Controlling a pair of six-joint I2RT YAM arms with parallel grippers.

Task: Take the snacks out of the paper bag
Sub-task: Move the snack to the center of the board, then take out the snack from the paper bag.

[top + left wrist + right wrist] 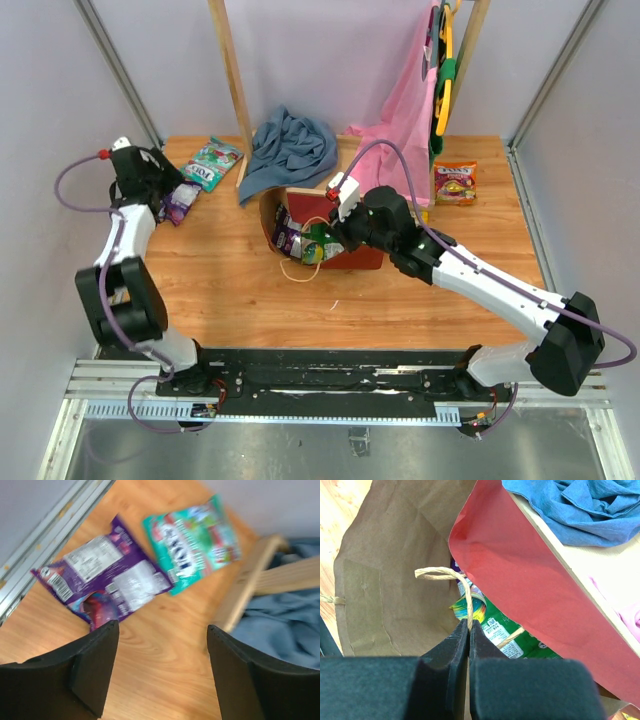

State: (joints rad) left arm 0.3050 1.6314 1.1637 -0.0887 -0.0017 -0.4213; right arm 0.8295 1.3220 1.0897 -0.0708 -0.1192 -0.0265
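Observation:
The paper bag point(362, 257) lies on its side mid-table, red outside, brown kraft inside point(385, 580), with its mouth facing left. Snacks point(300, 241) show in the mouth, among them a green packet point(520, 635). My right gripper point(469, 623) is at the mouth, shut on the bag's twine handle point(465, 587). At the far left, a purple packet point(102, 580) and a teal packet point(192, 540) lie flat on the table. My left gripper point(162, 627) hangs open just short of the purple packet, with only bare wood between its fingers. An orange packet point(455, 183) lies at the far right.
A blue-grey cloth point(290, 145) is heaped on a wooden rack base behind the bag. A pink garment point(405, 120) hangs from the rack at the back right. A wooden post point(232, 70) rises near the teal packet. A metal frame rail point(45, 535) borders the table's left edge.

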